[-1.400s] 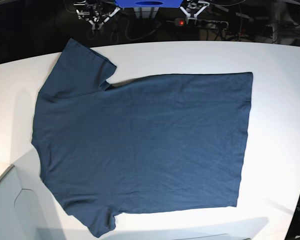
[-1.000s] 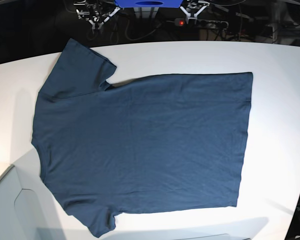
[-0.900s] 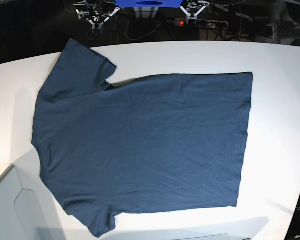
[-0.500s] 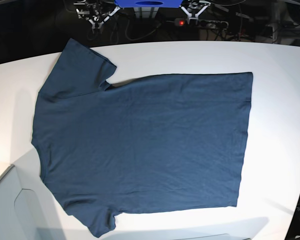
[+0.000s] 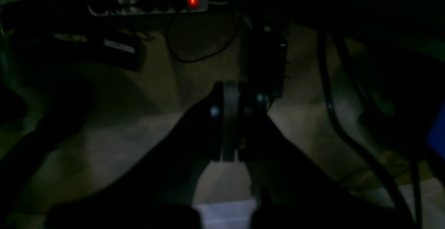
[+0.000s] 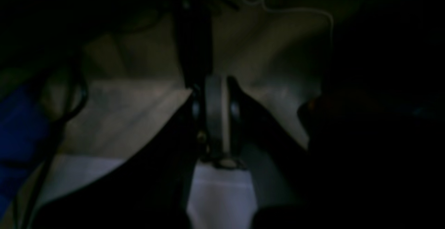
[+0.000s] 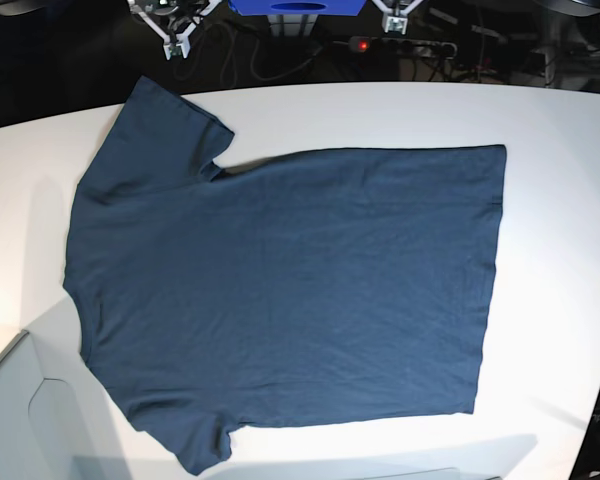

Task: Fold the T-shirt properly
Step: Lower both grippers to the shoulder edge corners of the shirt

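Observation:
The dark navy T-shirt (image 7: 280,290) lies flat and spread out on the white table (image 7: 550,150). Its neck and sleeves are at the left and its hem at the right. One sleeve (image 7: 160,130) points to the far left corner, the other (image 7: 185,440) to the near edge. My left gripper (image 5: 229,93) and right gripper (image 6: 216,89) hang behind the table's far edge over a dark floor, fingers pressed together and empty. In the base view only white parts of them show at the top edge, the left (image 7: 395,10) and the right (image 7: 173,28), far from the shirt.
A power strip with a red light (image 7: 360,45) and cables lie on the floor behind the table; it also shows in the left wrist view (image 5: 192,1). A blue box (image 7: 295,6) sits at the top centre. A grey box (image 7: 20,420) stands at the near left corner.
Both grippers have risen a little and moved slightly apart. The T-shirt has not moved.

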{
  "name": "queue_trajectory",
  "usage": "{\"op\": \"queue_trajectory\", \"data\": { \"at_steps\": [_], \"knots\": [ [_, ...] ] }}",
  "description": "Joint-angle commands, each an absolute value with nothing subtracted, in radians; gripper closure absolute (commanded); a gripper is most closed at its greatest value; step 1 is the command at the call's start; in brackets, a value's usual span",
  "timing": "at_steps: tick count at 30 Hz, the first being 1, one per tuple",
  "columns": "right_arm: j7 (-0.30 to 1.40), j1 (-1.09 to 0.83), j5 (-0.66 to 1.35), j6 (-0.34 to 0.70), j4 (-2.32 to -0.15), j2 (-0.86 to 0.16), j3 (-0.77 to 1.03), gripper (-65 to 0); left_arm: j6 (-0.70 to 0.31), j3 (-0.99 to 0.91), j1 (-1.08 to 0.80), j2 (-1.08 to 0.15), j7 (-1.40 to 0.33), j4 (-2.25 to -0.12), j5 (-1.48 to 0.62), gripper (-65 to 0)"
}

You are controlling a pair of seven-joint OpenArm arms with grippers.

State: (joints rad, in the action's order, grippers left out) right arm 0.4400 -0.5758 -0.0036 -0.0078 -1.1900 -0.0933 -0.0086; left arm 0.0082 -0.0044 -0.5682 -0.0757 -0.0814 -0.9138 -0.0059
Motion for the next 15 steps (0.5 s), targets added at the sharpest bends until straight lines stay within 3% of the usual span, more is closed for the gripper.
{"op": "queue_trajectory", "data": {
  "at_steps": [1,15],
  "knots": [
    [0.444,-0.611,-0.002,-0.002,-1.264,-0.107,-0.005,-0.1,0.001,-0.005,-0.607,-0.082,-0.097,-0.980,-0.007,0.0],
    [0.707,-0.829,-0.004,-0.005,-1.840,-0.108,-0.001,-0.1,0.001,-0.008,-0.874,-0.143,-0.357,-1.689,-0.007,0.0]
  ]
}}
